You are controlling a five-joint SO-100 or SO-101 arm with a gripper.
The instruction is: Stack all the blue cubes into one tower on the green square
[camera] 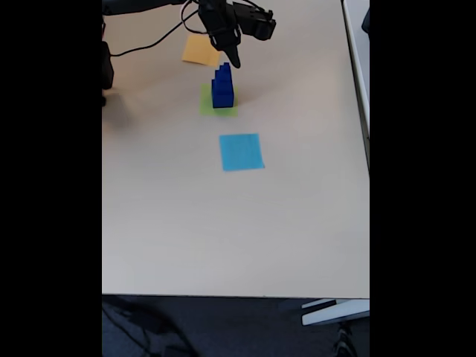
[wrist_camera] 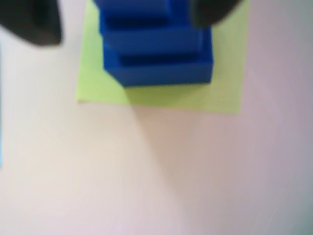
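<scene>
The blue cubes [camera: 222, 87] are stacked as a stepped tower on the green square [camera: 206, 103]. The pincer [camera: 232, 58] is held just above, spread wide and empty.

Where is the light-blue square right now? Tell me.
In the fixed view the light-blue square lies flat on the table, just below and slightly right of the green square that carries the blue cubes.
</scene>
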